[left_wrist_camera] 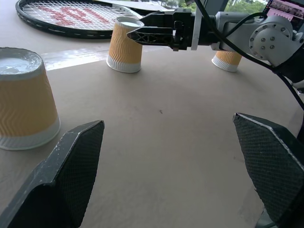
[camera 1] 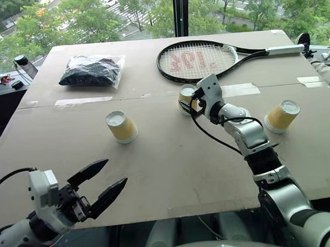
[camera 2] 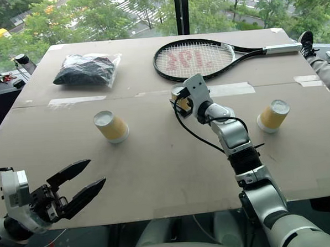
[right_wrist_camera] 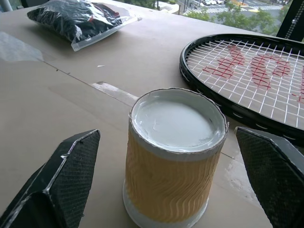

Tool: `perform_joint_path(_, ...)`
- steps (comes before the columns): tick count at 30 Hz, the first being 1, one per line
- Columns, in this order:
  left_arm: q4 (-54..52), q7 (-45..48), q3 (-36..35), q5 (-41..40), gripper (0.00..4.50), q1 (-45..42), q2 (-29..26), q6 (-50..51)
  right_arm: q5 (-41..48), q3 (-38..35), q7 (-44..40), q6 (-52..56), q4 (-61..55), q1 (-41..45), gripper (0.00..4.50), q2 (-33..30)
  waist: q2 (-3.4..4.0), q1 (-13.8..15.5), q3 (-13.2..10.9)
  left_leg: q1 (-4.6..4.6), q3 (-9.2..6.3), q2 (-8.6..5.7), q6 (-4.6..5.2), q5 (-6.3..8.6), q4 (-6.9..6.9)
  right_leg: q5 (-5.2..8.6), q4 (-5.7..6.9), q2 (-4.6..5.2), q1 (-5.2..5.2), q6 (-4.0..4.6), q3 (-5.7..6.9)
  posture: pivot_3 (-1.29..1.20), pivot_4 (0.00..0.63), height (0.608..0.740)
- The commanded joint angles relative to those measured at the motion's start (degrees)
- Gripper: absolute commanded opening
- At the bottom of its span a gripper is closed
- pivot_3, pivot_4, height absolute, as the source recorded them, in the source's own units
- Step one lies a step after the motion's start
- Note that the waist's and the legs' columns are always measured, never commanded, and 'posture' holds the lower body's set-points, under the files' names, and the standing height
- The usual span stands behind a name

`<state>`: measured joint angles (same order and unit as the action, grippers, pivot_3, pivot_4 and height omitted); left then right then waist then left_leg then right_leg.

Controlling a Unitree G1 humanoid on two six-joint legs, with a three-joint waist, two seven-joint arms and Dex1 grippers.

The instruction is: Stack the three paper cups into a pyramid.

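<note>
On the table (camera 1: 156,174), seen from the head, three cups stand upside down, bases up, axes vertical: the left cup (camera 1: 121,126), the middle cup (camera 1: 185,95) and the right cup (camera 1: 282,116), well apart in a rough row. No pyramid exists yet. A racket (camera 1: 197,61) lies just behind the middle cup, and a bag (camera 1: 91,71) sits far left. The right gripper (camera 1: 190,103) reaches level to the middle cup; the left gripper (camera 1: 104,179) hovers at the near edge, jaws apart and empty.

From the left wrist, the right arm's fingers (left_wrist_camera: 154,33) sit alongside the middle cup's upper part, seemingly not yet pinching.

From the right wrist, the middle cup (right_wrist_camera: 173,156) stands centred between widely spread jaws, white base facing up, wider rim down on the table.

Risk, as I judge it: the thin paper wall could crush under a hard squeeze, or an off-centre close could tip the cup or shove it into the racket's frame.
</note>
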<state>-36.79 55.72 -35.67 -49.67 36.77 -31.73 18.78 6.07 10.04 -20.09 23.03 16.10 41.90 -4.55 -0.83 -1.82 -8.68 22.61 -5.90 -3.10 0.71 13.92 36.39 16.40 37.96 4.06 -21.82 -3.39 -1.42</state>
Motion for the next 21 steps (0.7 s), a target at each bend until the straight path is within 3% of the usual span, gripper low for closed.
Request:
perform_joint_path(1,-1.5,0.0,-2.1,-0.4,4.47,1.1,0.9,-2.3,-1.3,-1.6,2.2,-4.7,6.0,3.9,4.5,1.8,0.01,-0.3,0.0,0.0,0.0,0.01,0.0,0.0,0.0,0.0,0.01,-0.01,-0.01,0.0,0.01,0.0,0.15,0.74)
perform_joint_path(5,-1.4,0.2,-2.8,-0.4,4.47,1.9,1.5,-3.2,-1.5,-3.0,2.8,-7.9,11.4,6.2,4.5,2.3,0.02,-0.5,0.0,0.01,0.01,0.0,-0.01,0.0,-0.01,0.0,-0.01,-0.03,-0.02,0.0,0.0,0.0,0.15,0.74)
perform_joint_path(10,-0.1,1.0,-4.0,-1.6,4.5,0.2,1.4,-4.8,-0.7,-3.4,-0.3,-8.9,10.0,5.7,2.47,1.5,0.05,-0.5,0.0,0.01,0.02,0.01,0.01,0.01,-0.03,0.0,0.0,-0.03,-0.04,0.0,0.0,0.0,0.15,0.74)
perform_joint_path(15,0.8,1.4,-3.9,-3.8,4.5,-3.9,-0.5,-4.0,0.6,-2.9,-5.4,-4.8,-0.1,1.2,2.47,-2.2,0.05,-0.4,0.0,0.01,0.02,0.01,0.01,0.01,-0.04,0.0,-0.01,-0.03,-0.05,0.0,0.0,0.0,0.15,0.74)
perform_joint_path(21,3.2,2.1,-2.8,-5.6,4.5,-8.7,-4.9,-0.9,9.5,-3.9,-18.7,7.5,-25.8,-9.8,2.47,-15.7,0.09,-0.1,-0.1,0.1,-0.02,-0.02,0.22,0.13,-0.03,0.0,-0.07,0.0,-0.03,-0.01,0.05,0.0,0.15,0.74)
